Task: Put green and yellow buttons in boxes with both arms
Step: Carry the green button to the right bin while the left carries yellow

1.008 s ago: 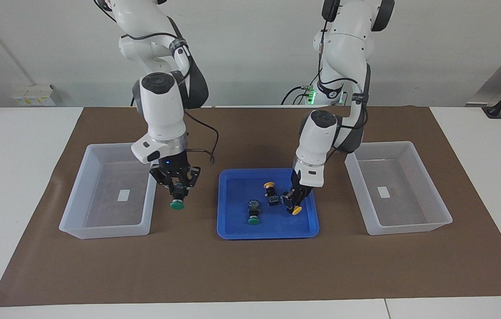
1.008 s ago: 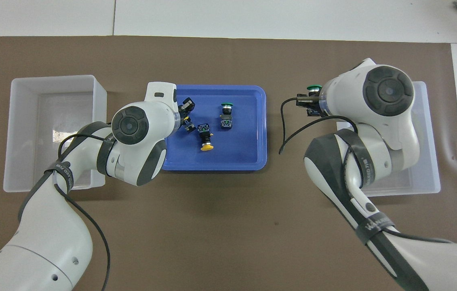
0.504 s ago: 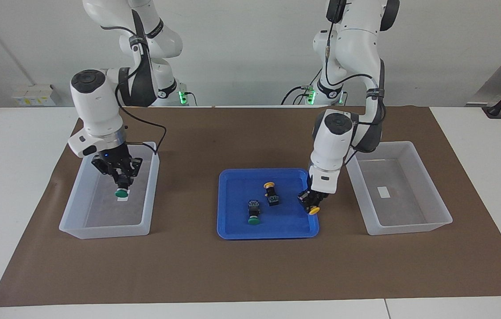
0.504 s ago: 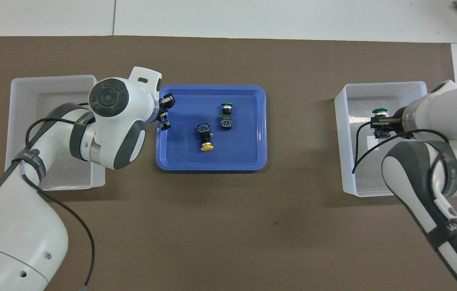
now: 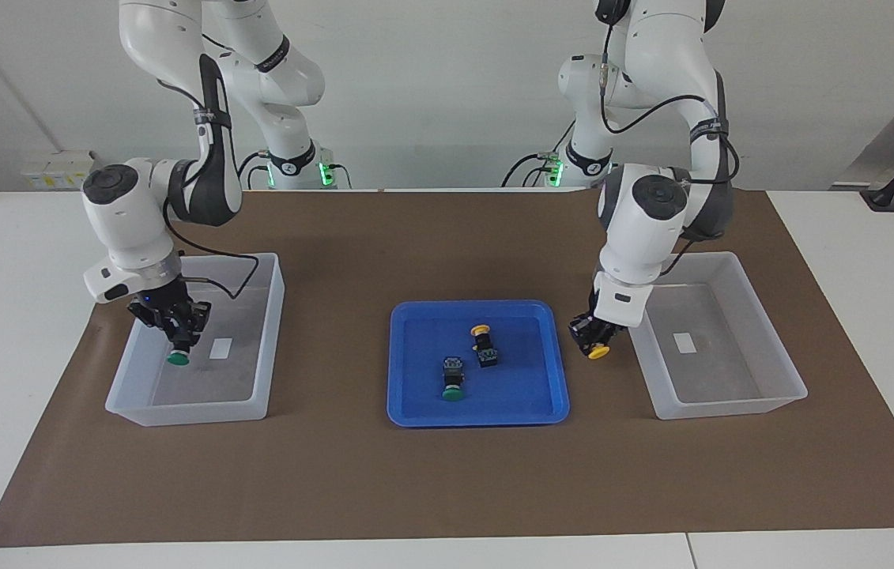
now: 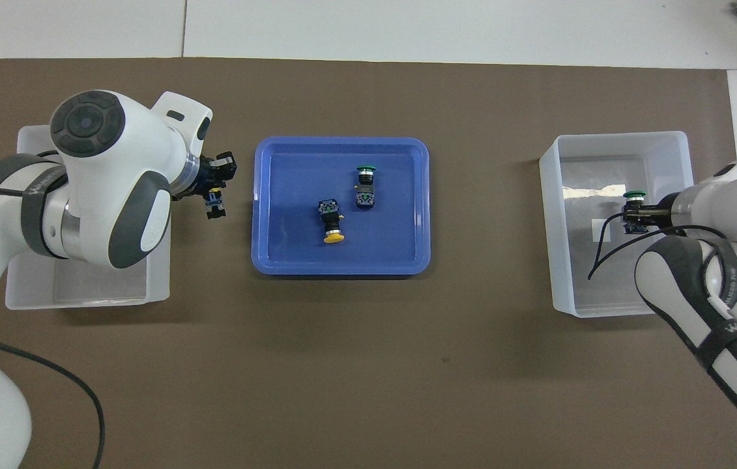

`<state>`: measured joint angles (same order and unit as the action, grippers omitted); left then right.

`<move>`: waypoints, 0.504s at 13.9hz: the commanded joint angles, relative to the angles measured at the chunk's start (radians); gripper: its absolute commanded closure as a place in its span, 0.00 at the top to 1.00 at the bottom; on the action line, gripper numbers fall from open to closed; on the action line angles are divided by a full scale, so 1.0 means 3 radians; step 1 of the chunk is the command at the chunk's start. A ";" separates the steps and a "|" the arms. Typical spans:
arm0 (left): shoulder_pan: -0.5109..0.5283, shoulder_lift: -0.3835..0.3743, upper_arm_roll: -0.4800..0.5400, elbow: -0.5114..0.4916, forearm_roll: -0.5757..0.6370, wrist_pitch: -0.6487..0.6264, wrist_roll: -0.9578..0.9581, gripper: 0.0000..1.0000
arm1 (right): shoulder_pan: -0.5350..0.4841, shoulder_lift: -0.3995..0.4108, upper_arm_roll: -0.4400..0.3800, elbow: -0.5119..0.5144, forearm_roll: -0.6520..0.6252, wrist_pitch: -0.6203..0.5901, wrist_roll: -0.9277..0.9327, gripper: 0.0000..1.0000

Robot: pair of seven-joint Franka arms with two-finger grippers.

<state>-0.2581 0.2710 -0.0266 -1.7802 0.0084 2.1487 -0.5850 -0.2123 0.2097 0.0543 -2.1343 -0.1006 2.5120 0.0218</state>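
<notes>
Brown mat (image 5: 447,474) over seemingly white table (image 5: 20,316)

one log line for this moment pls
right gripper: green button over box | left gripper: yellow button between blue tray and box

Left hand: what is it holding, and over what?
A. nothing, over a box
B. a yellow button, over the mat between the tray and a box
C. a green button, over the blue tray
B: the left hand grips a yellow button over the brown mat, between blue tray and box.
</notes>
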 commanded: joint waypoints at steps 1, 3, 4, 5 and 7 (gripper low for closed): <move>0.0200 -0.0202 -0.0024 -0.0028 -0.0130 -0.0274 0.0608 0.00 | -0.0013 0.0103 0.0039 0.0007 0.0064 0.0150 -0.0088 0.00; 0.0374 -0.0218 -0.0029 -0.0033 -0.0140 -0.0432 0.1165 0.00 | -0.0023 0.0119 0.0039 0.0007 0.0064 0.0151 -0.0083 0.40; 0.0466 -0.0233 -0.0029 -0.0038 -0.0216 -0.0499 0.1320 0.00 | -0.0028 0.0119 0.0039 0.0022 0.0064 0.0146 -0.0083 0.76; 0.0558 -0.0244 -0.0029 -0.0059 -0.0308 -0.0540 0.1493 0.00 | -0.0028 0.0119 0.0039 0.0037 0.0064 0.0140 -0.0088 0.91; 0.0620 -0.0284 0.0002 -0.0095 -0.0340 -0.0592 0.1750 0.00 | -0.0018 0.0084 0.0039 0.0094 0.0064 0.0100 -0.0078 1.00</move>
<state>-0.0895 0.2153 -0.0236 -1.7835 -0.0717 1.9971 -0.1244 -0.2106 0.2487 0.0574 -2.1205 -0.1005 2.5498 0.0218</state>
